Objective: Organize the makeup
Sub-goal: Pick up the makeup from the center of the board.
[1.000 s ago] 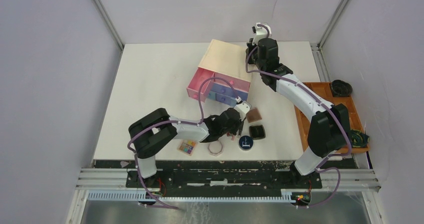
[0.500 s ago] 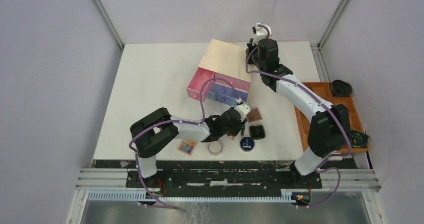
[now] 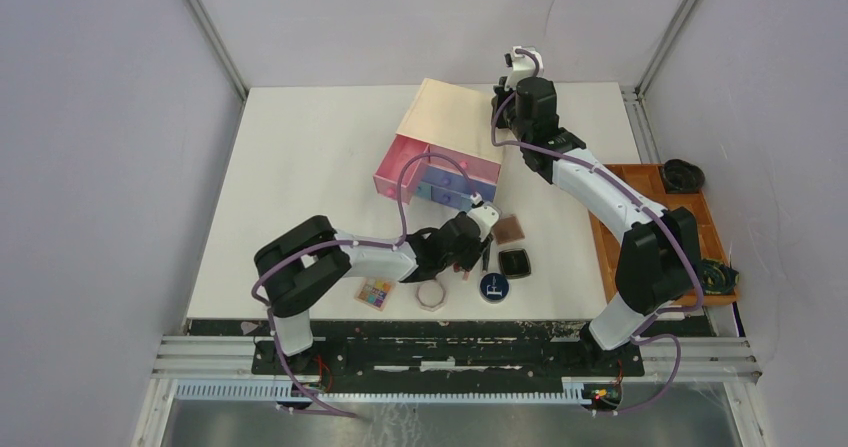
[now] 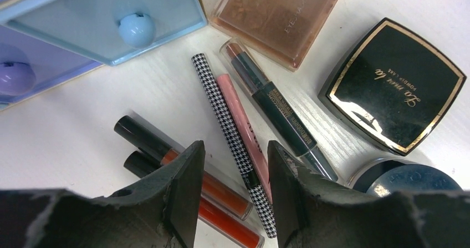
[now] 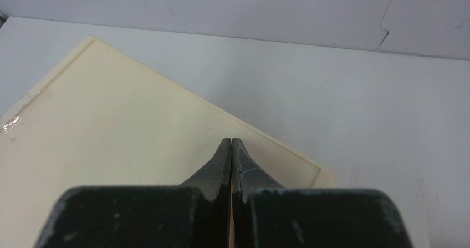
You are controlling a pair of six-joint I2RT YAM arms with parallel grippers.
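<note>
Left tool (image 4: 234, 159) open low over the bench (image 3: 300, 167), fingers apart, nothing clamped. Directly under the gap, flat on the bench: a houndstooth pencil (image 4: 230, 142) and a pink tube (image 4: 241, 123), side by side and touching. Just right of these, a dark green tube (image 4: 277, 112) with a clear cap, that end close to the brown compact (image 4: 277, 12) at upper centre of the left wrist view. At lower left, two red tubes (image 4: 183, 165) with black caps, lying together, partly behind the left finger. Black compact (image 4: 396, 84) at right; round dark-blue compact (image 4: 407, 176) at lower right, just below it. Blue drawer (image 4: 111, 9) and purple drawer (image 4: 33, 65) at upper left. In the overhead view, eyeshadow palette (image 3: 376, 293) and octagonal jar (image 3: 432, 295) near the bottom edge of the bench, left of the dark-blue compact. Right tool (image 5: 231, 142) closed tight and empty, above the beige box (image 5: 111, 148), upper centre overhead.
</note>
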